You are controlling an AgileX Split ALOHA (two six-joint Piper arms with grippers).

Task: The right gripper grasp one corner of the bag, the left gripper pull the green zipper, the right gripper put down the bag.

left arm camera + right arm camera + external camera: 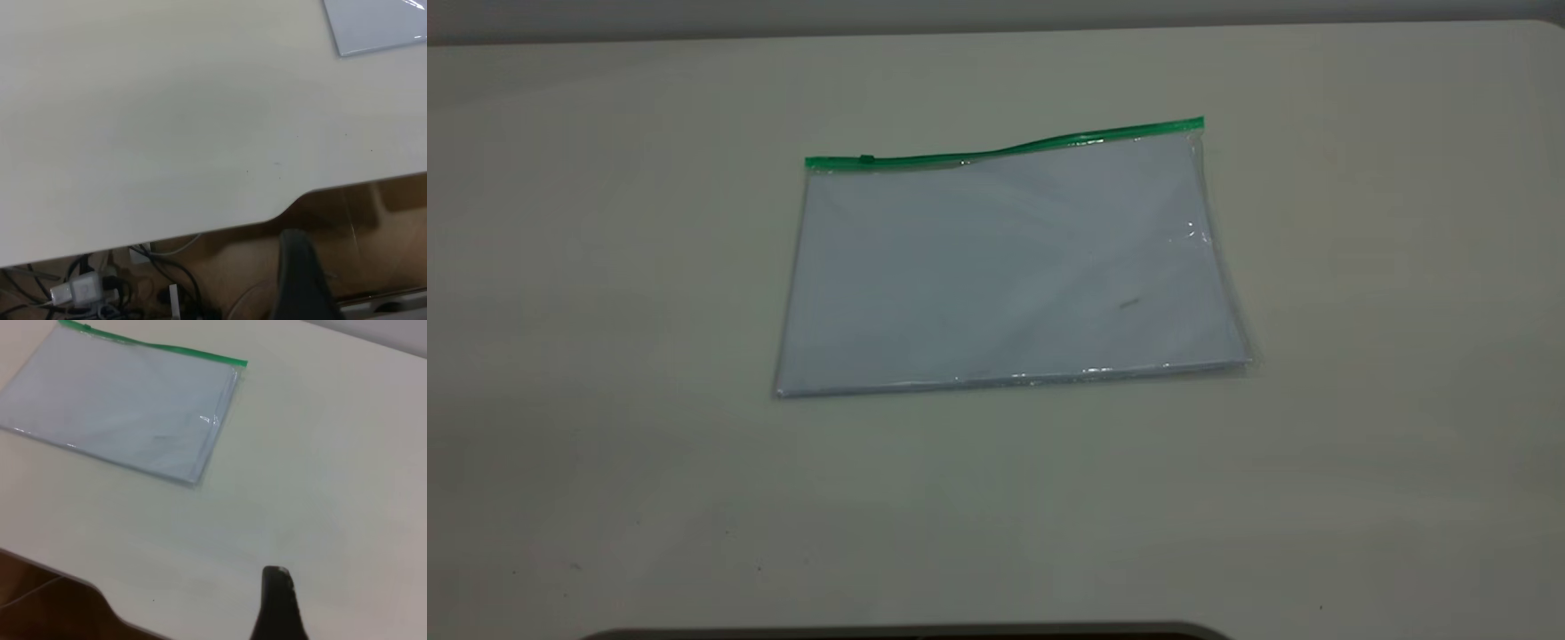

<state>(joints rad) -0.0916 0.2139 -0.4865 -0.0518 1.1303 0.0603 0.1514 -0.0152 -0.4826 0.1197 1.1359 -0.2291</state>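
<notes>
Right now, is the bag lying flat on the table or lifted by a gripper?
Lying flat. The bag rests on the table, green zipper along its far edge; no gripper touches it.

Pale off-white matte worktop point(605, 356) with a few small dark specks, curved notch cut in its near edge, grey wall strip point(960, 13) behind, brown floor point(373, 220) below, tangled cables and a white plug point(77, 290) underneath, soft even light

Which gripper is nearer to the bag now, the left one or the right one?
Probably the right. The right gripper is over the table beside the bag; the left gripper hangs off the table's front edge, with only a bag corner in view.
</notes>
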